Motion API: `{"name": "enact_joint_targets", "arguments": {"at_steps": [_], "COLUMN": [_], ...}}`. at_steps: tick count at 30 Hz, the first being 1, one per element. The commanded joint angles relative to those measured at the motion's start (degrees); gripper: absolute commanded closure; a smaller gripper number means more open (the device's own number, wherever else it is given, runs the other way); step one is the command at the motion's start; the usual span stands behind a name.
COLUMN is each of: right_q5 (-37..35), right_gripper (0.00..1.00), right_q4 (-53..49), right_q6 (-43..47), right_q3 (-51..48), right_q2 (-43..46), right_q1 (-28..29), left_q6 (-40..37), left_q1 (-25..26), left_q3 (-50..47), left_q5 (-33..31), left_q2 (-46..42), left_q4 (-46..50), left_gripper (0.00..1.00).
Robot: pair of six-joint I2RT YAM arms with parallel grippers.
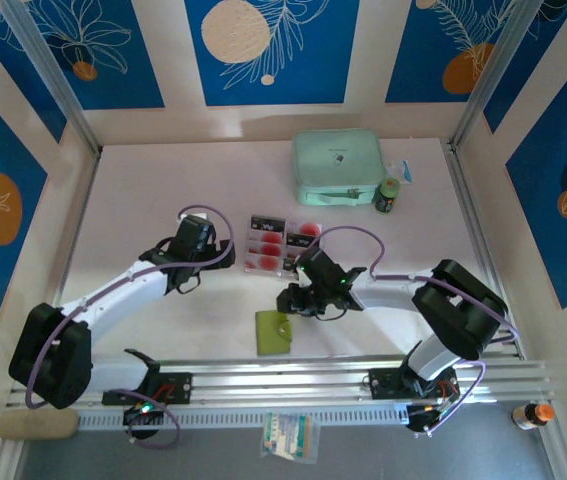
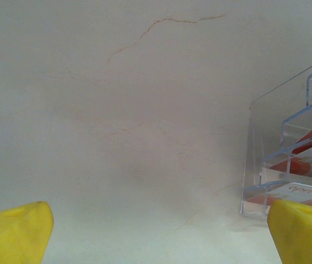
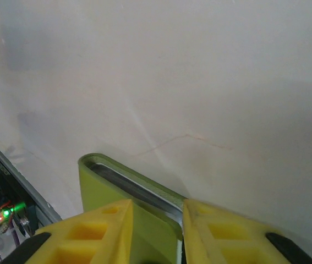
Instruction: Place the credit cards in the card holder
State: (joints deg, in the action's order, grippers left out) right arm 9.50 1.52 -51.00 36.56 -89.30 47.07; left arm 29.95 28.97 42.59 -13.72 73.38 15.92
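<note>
The olive-green card holder (image 1: 275,332) lies near the table's front edge. My right gripper (image 1: 298,302) reaches down to its upper right corner. In the right wrist view the card holder (image 3: 106,190) shows its slightly parted edge with a dark gap inside, and my right gripper (image 3: 157,212) is closing on that corner, a yellow finger on each side. Credit cards (image 1: 266,243) with red round marks sit in a clear tray (image 1: 255,262); more (image 1: 306,230) sit in its second column. My left gripper (image 1: 198,238) hovers open left of the tray, fingertips wide apart over bare table (image 2: 160,231). The cards (image 2: 310,159) show at right.
A mint-green case (image 1: 336,167) stands at the back, with a small dark jar (image 1: 388,195) next to it. The clear tray's wall (image 2: 255,154) is close to my left gripper's right finger. An aluminium rail (image 1: 313,375) runs along the front edge.
</note>
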Motion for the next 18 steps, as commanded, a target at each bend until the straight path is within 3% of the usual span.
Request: {"name": "enact_joint_targets", "arguments": {"at_steps": [1, 6, 13, 18], "right_q5": [1.8, 2.6, 5.9, 9.7], "right_gripper": [0.78, 1.0, 1.0, 1.0], "right_q4": [1.4, 3.2, 1.6, -1.4], "right_q6": [-0.6, -1.1, 0.7, 2.3], "right_q3": [-1.2, -1.6, 2.1, 6.8], "right_q2": [-0.8, -1.8, 0.4, 4.7], "right_q1": [-0.3, -0.6, -3.2, -6.1], "left_q6": [0.1, 0.2, -0.1, -0.6], "left_q1": [0.6, 0.7, 0.7, 0.4], "left_q3": [1.4, 1.4, 1.8, 0.6], "left_q5": [-0.8, -0.5, -0.4, 3.3], "left_q2": [0.8, 1.1, -0.9, -6.7], "left_q4": [0.5, 0.5, 1.1, -1.5], "left_gripper": [0.0, 0.0, 0.0, 0.0]}}
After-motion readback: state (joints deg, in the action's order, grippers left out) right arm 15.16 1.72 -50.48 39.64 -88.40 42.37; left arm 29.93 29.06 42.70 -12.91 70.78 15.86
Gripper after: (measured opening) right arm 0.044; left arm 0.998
